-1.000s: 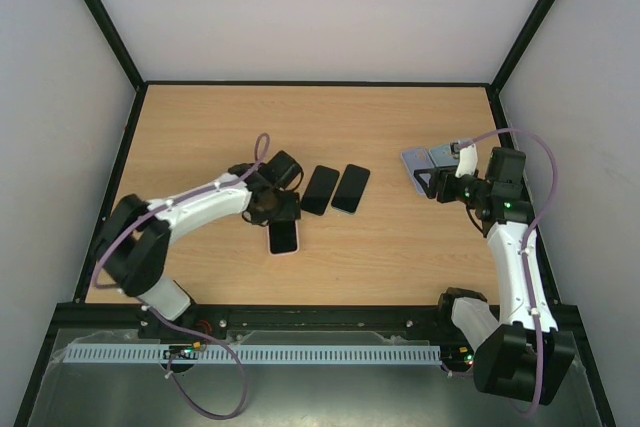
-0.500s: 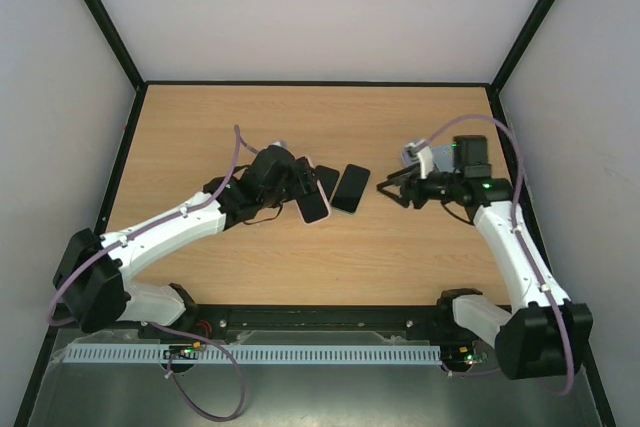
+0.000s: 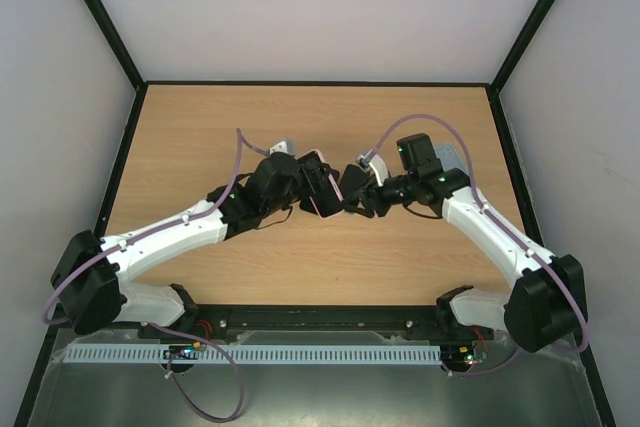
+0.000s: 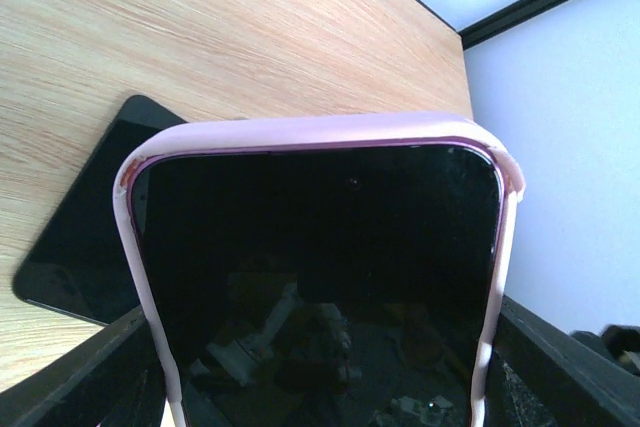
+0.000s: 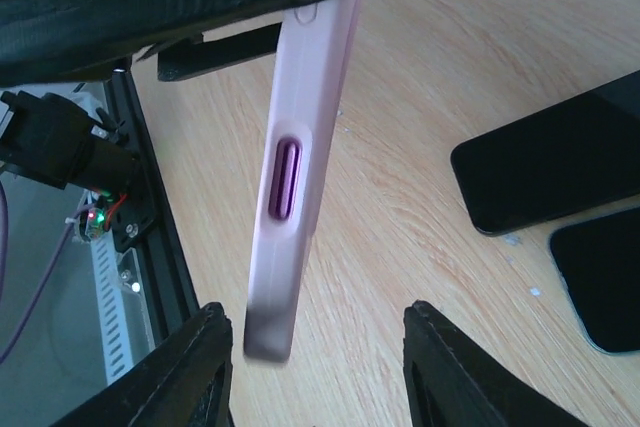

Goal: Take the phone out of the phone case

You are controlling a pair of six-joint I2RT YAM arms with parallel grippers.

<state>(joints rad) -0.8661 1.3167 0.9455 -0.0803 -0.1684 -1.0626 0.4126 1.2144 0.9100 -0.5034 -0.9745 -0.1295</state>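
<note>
The phone [image 4: 320, 247] has a black screen and sits in a pink phone case [image 4: 320, 132]. My left gripper [image 3: 298, 187] is shut on its two long edges and holds it tilted above the table. In the top view the cased phone [image 3: 318, 185] hangs between the two grippers. My right gripper [image 3: 352, 197] faces it from the right. In the right wrist view the pink phone case [image 5: 300, 147] shows edge-on with its purple side button. Its free end lies between the fingers of my right gripper [image 5: 320, 367], nearer the left finger [image 5: 180, 367] and touching neither. That gripper is open.
Two bare black phones [image 5: 550, 172] [image 5: 600, 277] lie flat on the wooden table [image 3: 200, 137] under the grippers; one black phone [image 4: 90, 237] shows below the held one. A grey object [image 3: 455, 155] lies behind the right arm. A black rail [image 3: 300, 319] borders the near edge.
My left gripper lifted the cased phone off the table and carried it right. The right arm swung left from the grey object to the phone's free end, its jaws narrowing somewhat.
</note>
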